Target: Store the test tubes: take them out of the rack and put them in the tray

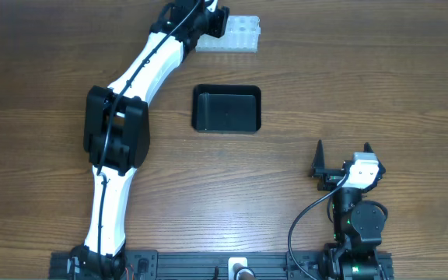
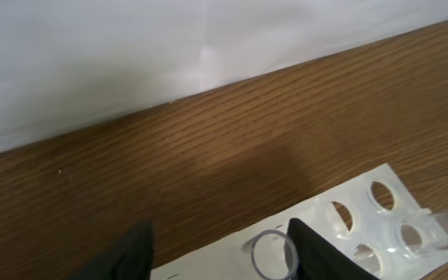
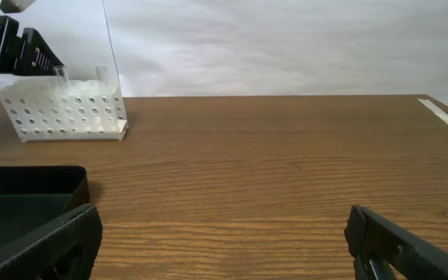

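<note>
The white test tube rack [image 1: 236,35] stands at the far edge of the table, and its round holes [image 2: 379,222] show in the left wrist view. My left gripper [image 2: 220,260] hovers over the rack's end, open, with the rim of a clear test tube [image 2: 274,253] between its fingers, close to one finger [image 2: 317,253]. From the right wrist view, that tube [image 3: 61,75] sticks up from the rack [image 3: 64,117] under the left gripper [image 3: 18,47]. The black tray [image 1: 226,109] lies mid-table. My right gripper [image 1: 342,159] stays open near its base, away from both.
A white wall [image 3: 286,47] rises right behind the rack at the table's far edge. Bare wooden tabletop [image 1: 364,85] surrounds the tray. A strip of pale tape [image 3: 446,115] lies at the table's right side.
</note>
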Tool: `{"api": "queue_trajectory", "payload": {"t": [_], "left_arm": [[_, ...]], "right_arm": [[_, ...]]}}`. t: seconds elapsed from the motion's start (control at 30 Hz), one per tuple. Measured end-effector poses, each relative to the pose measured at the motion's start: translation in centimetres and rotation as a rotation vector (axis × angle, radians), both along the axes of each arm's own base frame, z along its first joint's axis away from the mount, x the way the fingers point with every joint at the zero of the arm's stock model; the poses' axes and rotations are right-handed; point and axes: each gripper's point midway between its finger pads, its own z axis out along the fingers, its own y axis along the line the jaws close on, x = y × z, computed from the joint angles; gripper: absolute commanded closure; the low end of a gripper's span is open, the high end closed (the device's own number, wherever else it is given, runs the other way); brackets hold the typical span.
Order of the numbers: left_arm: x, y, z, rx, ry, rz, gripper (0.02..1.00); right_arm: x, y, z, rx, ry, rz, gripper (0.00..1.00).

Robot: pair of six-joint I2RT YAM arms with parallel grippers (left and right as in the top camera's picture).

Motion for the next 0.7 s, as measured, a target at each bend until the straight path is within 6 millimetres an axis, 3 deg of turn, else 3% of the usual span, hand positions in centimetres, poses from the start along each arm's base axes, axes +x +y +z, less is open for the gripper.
{"api": "queue_trajectory", "payload": {"t": [0.7], "left_arm": [[-0.6, -1.5, 0.0, -0.005, 0.000, -0.035, 0.807]], "right_arm": [[0.0, 0.0, 0.0, 0.000, 0.000, 0.000, 0.009]]}}
